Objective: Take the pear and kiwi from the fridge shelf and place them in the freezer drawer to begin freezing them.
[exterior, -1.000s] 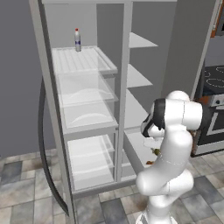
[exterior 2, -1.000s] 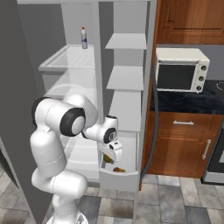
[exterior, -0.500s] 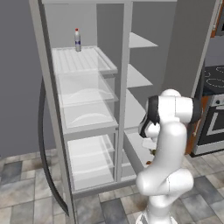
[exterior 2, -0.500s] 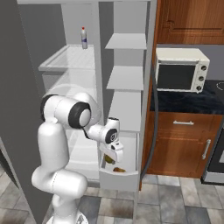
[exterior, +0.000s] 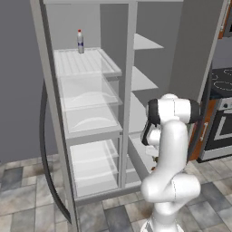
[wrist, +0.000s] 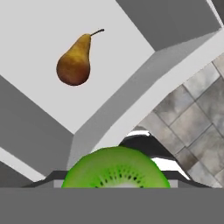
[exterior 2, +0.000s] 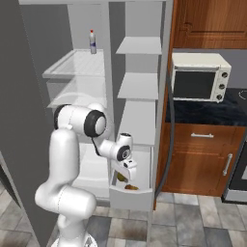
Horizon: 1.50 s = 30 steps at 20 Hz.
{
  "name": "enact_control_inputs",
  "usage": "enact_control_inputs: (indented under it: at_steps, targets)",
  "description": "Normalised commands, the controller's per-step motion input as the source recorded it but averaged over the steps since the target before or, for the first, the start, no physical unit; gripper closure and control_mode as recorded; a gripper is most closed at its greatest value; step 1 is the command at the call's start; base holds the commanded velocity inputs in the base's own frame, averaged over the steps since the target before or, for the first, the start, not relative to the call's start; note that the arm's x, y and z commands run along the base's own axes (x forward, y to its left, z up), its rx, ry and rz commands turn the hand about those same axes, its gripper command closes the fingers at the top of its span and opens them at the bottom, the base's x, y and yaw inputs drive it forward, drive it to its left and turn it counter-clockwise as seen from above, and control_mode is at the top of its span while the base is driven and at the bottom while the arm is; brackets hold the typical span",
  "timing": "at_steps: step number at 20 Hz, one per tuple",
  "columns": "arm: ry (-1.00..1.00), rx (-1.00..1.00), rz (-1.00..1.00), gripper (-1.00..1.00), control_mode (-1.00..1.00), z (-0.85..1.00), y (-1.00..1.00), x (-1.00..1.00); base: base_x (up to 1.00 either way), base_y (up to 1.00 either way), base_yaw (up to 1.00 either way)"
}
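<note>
Hanging kiwi (wrist: 116,168) above drawer (wrist: 43,52)

one pear (wrist: 75,60), one kiwi (wrist: 116,168), one bottle (exterior: 80,41), one microwave (exterior 2: 200,76)

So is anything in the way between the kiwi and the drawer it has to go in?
No, nothing visible blocks it. The kiwi sits in the gripper above the open freezer drawer, where the pear already lies off to one side.
</note>
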Motion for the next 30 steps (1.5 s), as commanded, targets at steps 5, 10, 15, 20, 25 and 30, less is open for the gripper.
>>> enact_control_inputs:
  at_steps: [5, 10, 15, 20, 25, 30]
  targets:
    - [0.00, 0.00, 0.00, 1.00, -1.00, -0.34, -0.02, 0.26, 0.00, 0.00, 0.00]
    - [0.00, 0.00, 0.00, 1.00, -1.00, -0.36, -0.01, 0.25, 0.00, 0.00, 0.00]
    - [0.00, 0.00, 0.00, 1.00, -1.00, -0.37, -0.01, 0.25, 0.00, 0.00, 0.00]
    - [-0.01, 0.00, 0.00, 1.00, -1.00, -0.41, -0.02, 0.10, 0.00, 0.00, 0.00]
    - [-0.04, 0.00, 0.00, 1.00, -1.00, -0.43, 0.00, 0.00, 0.00, 0.00, 0.00]
    - [-0.08, 0.00, 0.00, 1.00, -1.00, -0.41, 0.00, -0.09, 0.00, 0.00, 0.00]
